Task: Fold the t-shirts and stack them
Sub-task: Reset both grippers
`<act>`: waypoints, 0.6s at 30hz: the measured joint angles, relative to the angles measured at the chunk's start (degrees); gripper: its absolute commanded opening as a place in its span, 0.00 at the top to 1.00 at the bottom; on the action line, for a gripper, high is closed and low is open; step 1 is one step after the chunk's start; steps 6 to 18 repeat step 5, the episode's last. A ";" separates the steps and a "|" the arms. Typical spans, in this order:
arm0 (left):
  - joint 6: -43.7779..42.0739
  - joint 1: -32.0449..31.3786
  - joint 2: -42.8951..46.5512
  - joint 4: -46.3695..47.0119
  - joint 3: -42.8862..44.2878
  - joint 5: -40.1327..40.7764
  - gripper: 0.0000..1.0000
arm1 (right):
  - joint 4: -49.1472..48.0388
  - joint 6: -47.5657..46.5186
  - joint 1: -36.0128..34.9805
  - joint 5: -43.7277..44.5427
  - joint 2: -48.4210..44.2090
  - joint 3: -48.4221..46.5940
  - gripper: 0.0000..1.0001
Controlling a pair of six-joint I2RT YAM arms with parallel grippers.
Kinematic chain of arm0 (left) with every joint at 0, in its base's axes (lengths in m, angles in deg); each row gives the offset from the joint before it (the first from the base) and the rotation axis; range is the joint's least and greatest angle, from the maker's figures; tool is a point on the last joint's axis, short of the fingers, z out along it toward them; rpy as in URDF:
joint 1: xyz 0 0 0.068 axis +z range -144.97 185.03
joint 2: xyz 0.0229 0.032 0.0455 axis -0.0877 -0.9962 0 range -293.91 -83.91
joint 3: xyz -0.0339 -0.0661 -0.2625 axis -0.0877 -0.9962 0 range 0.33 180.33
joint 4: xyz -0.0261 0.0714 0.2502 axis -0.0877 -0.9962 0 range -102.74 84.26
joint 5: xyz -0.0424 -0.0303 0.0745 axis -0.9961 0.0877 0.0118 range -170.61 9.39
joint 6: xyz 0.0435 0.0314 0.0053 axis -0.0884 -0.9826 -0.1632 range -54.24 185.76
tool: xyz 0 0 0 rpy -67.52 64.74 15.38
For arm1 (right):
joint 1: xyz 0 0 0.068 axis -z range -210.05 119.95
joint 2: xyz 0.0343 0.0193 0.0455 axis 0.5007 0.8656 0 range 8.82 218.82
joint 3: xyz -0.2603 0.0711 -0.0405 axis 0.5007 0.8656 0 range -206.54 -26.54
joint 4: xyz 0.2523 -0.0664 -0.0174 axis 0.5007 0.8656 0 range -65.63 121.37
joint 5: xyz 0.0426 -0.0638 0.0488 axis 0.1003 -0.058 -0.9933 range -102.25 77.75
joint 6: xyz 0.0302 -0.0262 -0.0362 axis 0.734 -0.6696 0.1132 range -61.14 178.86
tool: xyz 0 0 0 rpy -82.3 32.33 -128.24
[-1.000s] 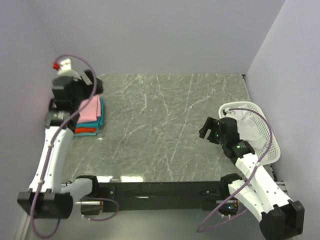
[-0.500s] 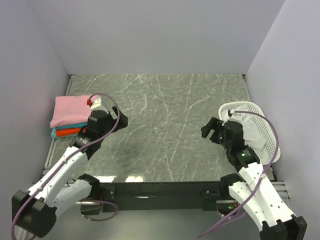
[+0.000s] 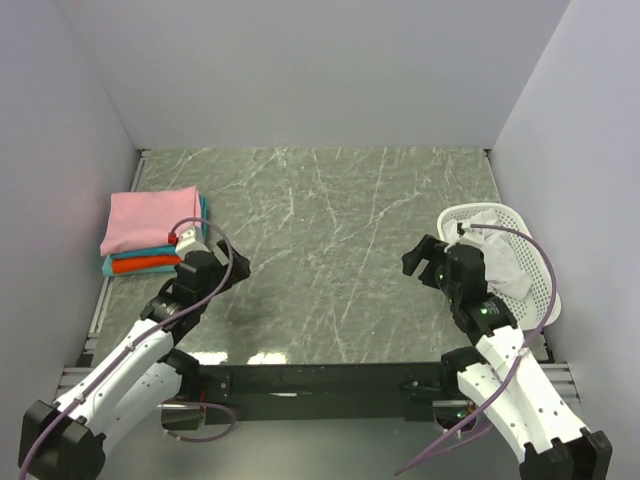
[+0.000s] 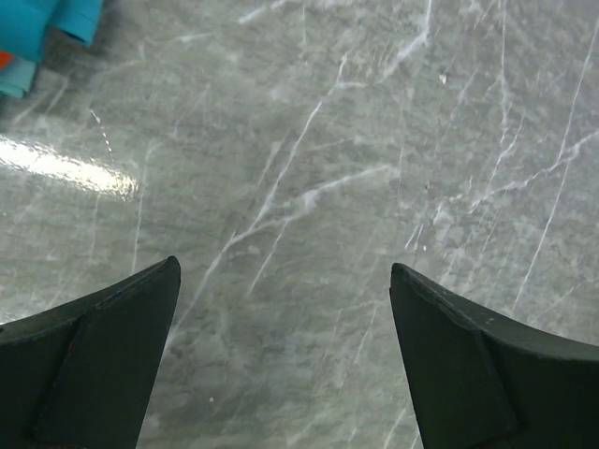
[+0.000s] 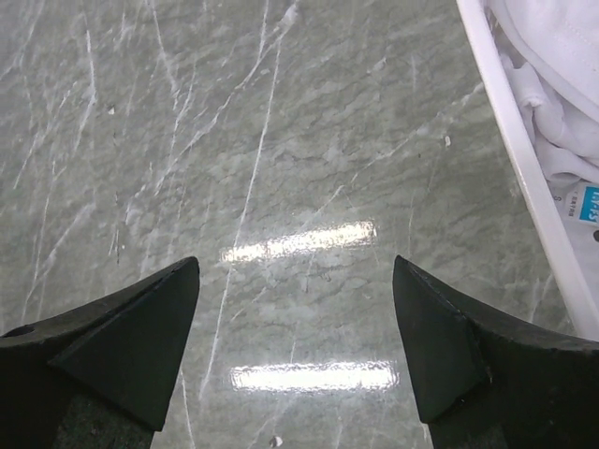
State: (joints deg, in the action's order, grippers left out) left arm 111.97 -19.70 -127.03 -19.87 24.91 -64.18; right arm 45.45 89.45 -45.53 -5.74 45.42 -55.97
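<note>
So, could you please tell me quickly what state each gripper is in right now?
Left gripper: jaws open, holding nothing.
Right gripper: jaws open, holding nothing.

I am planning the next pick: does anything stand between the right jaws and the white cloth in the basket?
Only the basket's white rim lies between the right jaws, open above the table, and the white cloth inside it. The basket is open on top, so from above nothing visible blocks the cloth.

I saw a grey-green marble table (image 3: 330, 250) with white veins below the left gripper (image 4: 283, 269). Pale plain walls (image 3: 300, 70) closed it ahead and on both sides. A bright glare (image 5: 299, 241) shone just ahead of the right gripper (image 5: 295, 265).
</note>
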 measured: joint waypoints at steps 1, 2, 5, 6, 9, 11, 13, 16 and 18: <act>0.07 0.00 0.35 -0.15 0.00 0.31 0.00 | -0.61 0.00 0.00 -0.13 -0.04 0.28 0.10; 0.17 0.00 0.87 -0.24 0.00 0.81 0.00 | -1.11 0.00 0.00 -0.35 -0.11 0.63 0.10; 0.66 0.00 2.27 -0.48 0.00 2.19 0.01 | -1.49 0.02 0.00 -0.57 -0.13 1.57 0.10; 0.66 0.00 2.27 -0.48 0.00 2.19 0.01 | -1.49 0.02 0.00 -0.57 -0.13 1.57 0.10; 0.66 0.00 2.27 -0.48 0.00 2.19 0.01 | -1.49 0.02 0.00 -0.57 -0.13 1.57 0.10; 0.66 0.00 2.27 -0.48 0.00 2.19 0.01 | -1.49 0.02 0.00 -0.57 -0.13 1.57 0.10; 0.66 0.00 2.27 -0.48 0.00 2.19 0.01 | -1.49 0.02 0.00 -0.57 -0.13 1.57 0.10; 0.66 0.00 2.27 -0.48 0.00 2.19 0.01 | -1.49 0.02 0.00 -0.57 -0.13 1.57 0.10; 0.66 0.00 2.27 -0.48 0.00 2.19 0.01 | -1.49 0.02 0.00 -0.57 -0.13 1.57 0.10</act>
